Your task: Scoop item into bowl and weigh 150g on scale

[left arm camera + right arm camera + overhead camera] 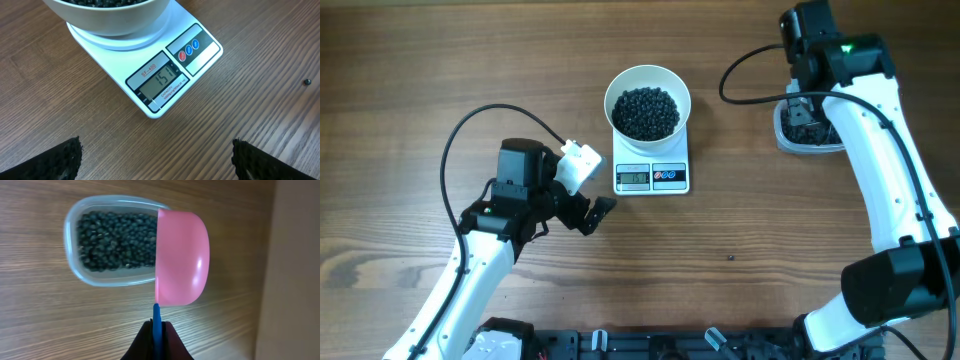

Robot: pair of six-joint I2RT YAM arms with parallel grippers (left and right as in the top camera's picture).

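Note:
The white bowl [687, 100] stands on the white scale [651, 178] and holds a heap of black beads [645, 111]. In the left wrist view the bowl's wall [115, 22] fills the top, and the scale's display [159, 80] reads 151. My left gripper [157, 160] hangs open in front of the scale, with only bare table between its fingers. My right gripper [156, 337] is shut on the blue handle [156, 320] of a pink scoop [182, 260]. The scoop is turned on edge over the right end of a clear tub [72, 245].
The clear tub [783, 130], at the back right under my right wrist, still holds many black beads [115, 242]. One stray bead [730, 257] lies on the wood in front of the scale, also seen from the left wrist [308, 81]. A pale wall or edge [295, 270] runs along the right.

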